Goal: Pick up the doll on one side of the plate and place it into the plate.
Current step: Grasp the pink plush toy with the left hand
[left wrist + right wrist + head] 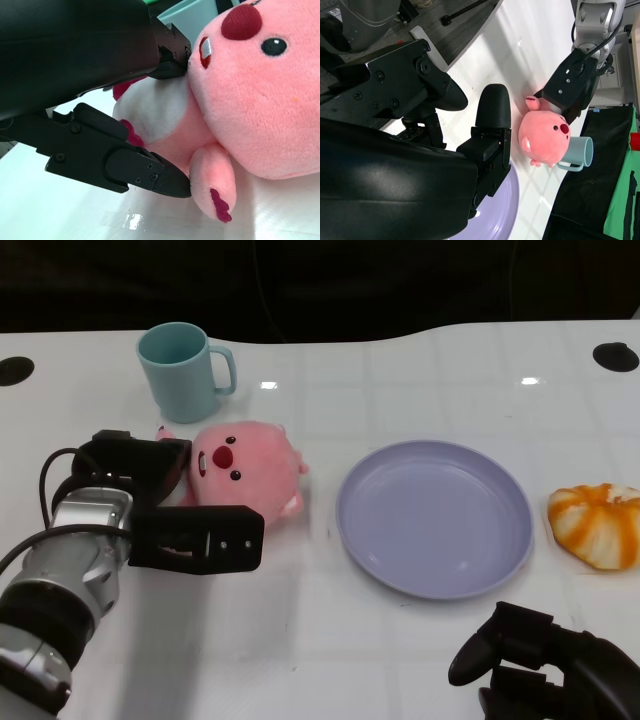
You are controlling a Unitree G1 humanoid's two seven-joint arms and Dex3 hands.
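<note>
A pink plush doll lies on the white table just left of the lavender plate, still resting on the tabletop. My left hand reaches open around it from the left, with fingers behind it and the thumb in front. In the left wrist view the fingers stand open on either side of the doll's body. My right hand hovers near the front edge, right of the plate, its fingers nearly closed and holding nothing. The right wrist view shows the doll with the left hand at it.
A light blue mug stands just behind the doll. An orange-and-white striped soft object lies right of the plate. Two dark holes mark the table's back corners, with a black backdrop beyond.
</note>
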